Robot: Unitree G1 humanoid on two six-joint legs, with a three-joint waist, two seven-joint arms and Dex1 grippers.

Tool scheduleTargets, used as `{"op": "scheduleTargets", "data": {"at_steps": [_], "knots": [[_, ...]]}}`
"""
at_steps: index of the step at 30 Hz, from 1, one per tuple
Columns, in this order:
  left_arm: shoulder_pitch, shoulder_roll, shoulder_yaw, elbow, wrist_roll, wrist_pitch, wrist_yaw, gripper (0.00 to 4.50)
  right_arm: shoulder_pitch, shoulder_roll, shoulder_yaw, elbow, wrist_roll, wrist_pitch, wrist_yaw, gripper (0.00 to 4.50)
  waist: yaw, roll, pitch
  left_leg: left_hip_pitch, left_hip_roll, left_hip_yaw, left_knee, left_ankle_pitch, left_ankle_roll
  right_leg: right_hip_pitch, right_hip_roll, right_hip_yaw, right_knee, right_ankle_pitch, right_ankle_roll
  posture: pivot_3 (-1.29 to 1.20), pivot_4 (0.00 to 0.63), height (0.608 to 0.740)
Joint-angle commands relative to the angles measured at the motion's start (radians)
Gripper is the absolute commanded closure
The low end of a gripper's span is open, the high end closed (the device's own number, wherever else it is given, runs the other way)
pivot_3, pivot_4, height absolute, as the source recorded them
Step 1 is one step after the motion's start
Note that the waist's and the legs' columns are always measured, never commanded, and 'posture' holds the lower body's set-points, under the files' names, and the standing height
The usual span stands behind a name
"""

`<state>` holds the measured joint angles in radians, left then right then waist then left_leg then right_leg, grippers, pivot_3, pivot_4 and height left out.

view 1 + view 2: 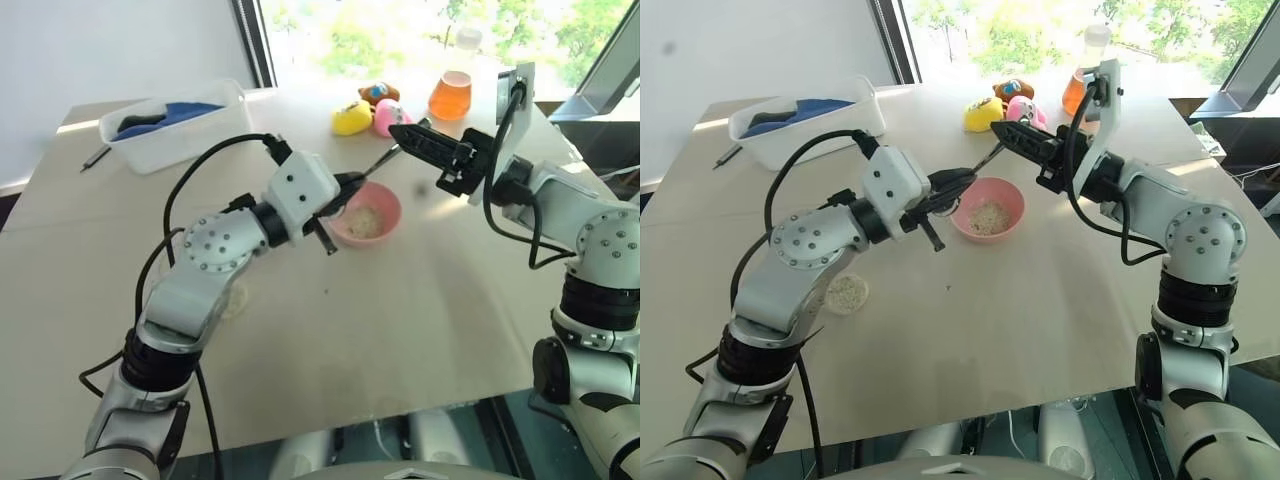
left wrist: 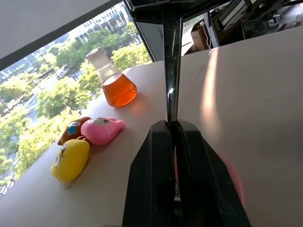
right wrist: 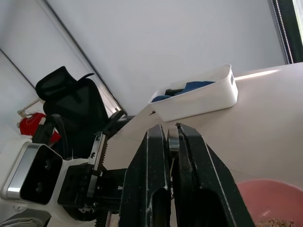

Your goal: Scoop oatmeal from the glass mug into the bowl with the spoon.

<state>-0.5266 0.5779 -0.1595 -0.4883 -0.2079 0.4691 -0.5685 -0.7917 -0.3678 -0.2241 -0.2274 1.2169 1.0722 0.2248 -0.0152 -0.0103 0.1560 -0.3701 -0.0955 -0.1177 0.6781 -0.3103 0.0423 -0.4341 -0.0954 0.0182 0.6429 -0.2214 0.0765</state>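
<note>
Pale beige matte surface (image 1: 420, 330), smooth, with bright window glare at the far edge.

Spoon (image 1: 381, 159): thin shiny metal handle spanning the gap between both grippers above the bowl. Left gripper (image 1: 350, 186) has its jaws closed on one end; in the left wrist view the handle (image 2: 171, 71) runs straight out from between the black fingers (image 2: 147, 179). Right gripper (image 1: 398, 131) has its jaws shut on the other end; right wrist view shows a sliver of metal pinched between the two fingers (image 3: 154, 189). Spoon head not visible.

Bowl (image 1: 987, 209): small, round, smooth pink, sitting on the surface just below the left gripper. Oatmeal (image 1: 987, 217) inside it, a low heap of pale dry flakes. A second flat patch of flakes (image 1: 846, 293) lies on the surface beside the left arm; whether it sits in glass I cannot tell.

Around: at the far edge, a conical glass flask of orange liquid (image 1: 451, 93) with three soft toys beside it, yellow (image 1: 351, 118), pink (image 1: 385, 115) and brown-orange (image 1: 379, 93). Far left, a white rectangular plastic tub (image 1: 175, 122) holding blue cloth, a dark pen-like stick (image 1: 95, 157) next to it. Black office chair (image 3: 75, 109) behind the surface in the right wrist view.
</note>
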Motion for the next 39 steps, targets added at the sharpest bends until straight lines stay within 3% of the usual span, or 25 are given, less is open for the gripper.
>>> {"op": "scheduleTargets", "data": {"at_steps": [1, 2, 3, 5, 6, 9, 15, 20, 24, 28, 33, 39], "knots": [[-0.005, -0.005, 0.046, -0.006, -0.004, -0.006, 0.000, 4.50, -0.006, -0.008, -0.007, -0.039, 0.033, -0.003, -0.005, 4.48, -0.001, 0.000, 0.000, 0.000, 0.000, 0.000, 0.000, 0.000, 0.000, 0.000, 0.000, 0.000, 0.000, 0.000, 0.000, 0.00, 0.150, 0.740], [-0.008, -0.007, 0.055, -0.007, -0.012, -0.001, 0.001, 4.50, -0.008, -0.006, -0.008, -0.037, 0.033, -0.004, -0.010, 4.48, 0.000, 0.000, 0.000, 0.000, 0.000, 0.000, 0.000, 0.000, 0.000, 0.000, 0.000, 0.000, 0.000, 0.000, 0.000, 0.00, 0.150, 0.740], [-0.012, -0.007, 0.062, -0.007, -0.010, -0.003, 0.004, 3.80, -0.011, -0.002, -0.012, -0.032, 0.038, -0.007, -0.019, 4.50, 0.000, 0.000, 0.000, 0.000, 0.000, 0.000, 0.000, 0.000, 0.000, 0.000, 0.000, 0.000, 0.000, 0.000, 0.000, 0.00, 0.150, 0.740], [-0.028, -0.019, 0.078, 0.002, 0.005, -0.022, 0.030, 3.13, -0.024, 0.019, -0.030, -0.014, 0.067, -0.016, -0.058, 4.50, 0.000, 0.000, 0.000, 0.000, 0.000, 0.000, 0.000, 0.000, 0.000, 0.000, 0.000, 0.000, 0.000, 0.000, 0.000, 0.00, 0.150, 0.740], [-0.036, -0.032, 0.089, 0.001, 0.004, -0.027, 0.043, 2.52, -0.030, 0.025, -0.037, -0.006, 0.079, -0.020, -0.072, 4.50, 0.000, 0.000, 0.000, 0.000, 0.000, 0.000, 0.000, 0.000, 0.000, 0.000, 0.000, 0.000, 0.000, 0.000, 0.000, 0.00, 0.150, 0.740], [-0.040, -0.041, 0.104, -0.018, -0.005, -0.029, 0.042, 1.34, -0.041, 0.036, -0.052, 0.014, 0.102, -0.033, -0.111, 4.50, 0.000, 0.000, 0.000, -0.001, 0.000, 0.000, 0.002, 0.000, 0.000, 0.000, 0.000, 0.000, 0.000, 0.000, 0.000, 0.00, 0.150, 0.740], [-0.010, -0.051, 0.208, -0.159, -0.118, 0.070, 0.058, 1.34, -0.057, 0.043, -0.081, 0.065, 0.107, -0.074, -0.181, 4.50, -0.001, 0.000, 0.000, -0.002, 0.000, -0.001, 0.002, 0.000, 0.000, -0.001, 0.000, -0.001, 0.000, 0.000, 0.000, 0.00, 0.150, 0.740], [0.022, -0.035, 0.378, -0.255, -0.185, 0.191, 0.146, 1.34, -0.050, 0.044, -0.080, 0.083, 0.087, -0.098, -0.203, 4.50, -0.005, 0.000, 0.000, -0.003, 0.000, 0.000, 0.003, 0.000, 0.000, -0.004, 0.000, 0.000, 0.002, 0.000, 0.000, 0.00, 0.150, 0.740], [0.079, -0.079, 0.668, -0.325, -0.381, 0.293, 0.248, 1.34, -0.041, 0.049, -0.074, 0.096, 0.076, -0.109, -0.203, 4.50, -0.015, 0.000, 0.000, -0.009, 0.000, 0.000, 0.007, 0.000, 0.000, -0.008, 0.001, 0.000, 0.005, 0.000, 0.000, 0.00, 0.150, 0.740], [0.283, -0.043, 0.905, -0.375, -0.546, 0.314, 0.206, 1.34, -0.042, 0.047, -0.065, 0.128, 0.054, -0.112, -0.175, 4.50, -0.028, 0.001, 0.000, -0.011, 0.000, 0.000, 0.007, 0.000, 0.000, -0.010, 0.000, 0.000, 0.005, 0.000, 0.000, 0.00, 0.150, 0.740], [0.540, -0.069, 1.136, -0.362, -0.689, 0.224, 0.173, 1.34, -0.039, 0.046, -0.055, 0.158, 0.022, -0.119, -0.133, 4.50, -0.027, 0.001, 0.000, -0.010, 0.000, 0.001, 0.007, 0.000, 0.000, -0.010, 0.001, 0.001, 0.005, 0.000, 0.000, 0.00, 0.150, 0.740], [0.755, -0.143, 1.259, -0.339, -0.865, 0.131, 0.197, 1.34, -0.025, 0.052, -0.053, 0.164, 0.002, -0.112, -0.099, 4.50, -0.017, 0.001, -0.001, -0.010, -0.001, 0.000, 0.007, 0.000, 0.000, -0.009, 0.000, 0.001, 0.005, 0.000, 0.000, 0.00, 0.150, 0.740]]}}
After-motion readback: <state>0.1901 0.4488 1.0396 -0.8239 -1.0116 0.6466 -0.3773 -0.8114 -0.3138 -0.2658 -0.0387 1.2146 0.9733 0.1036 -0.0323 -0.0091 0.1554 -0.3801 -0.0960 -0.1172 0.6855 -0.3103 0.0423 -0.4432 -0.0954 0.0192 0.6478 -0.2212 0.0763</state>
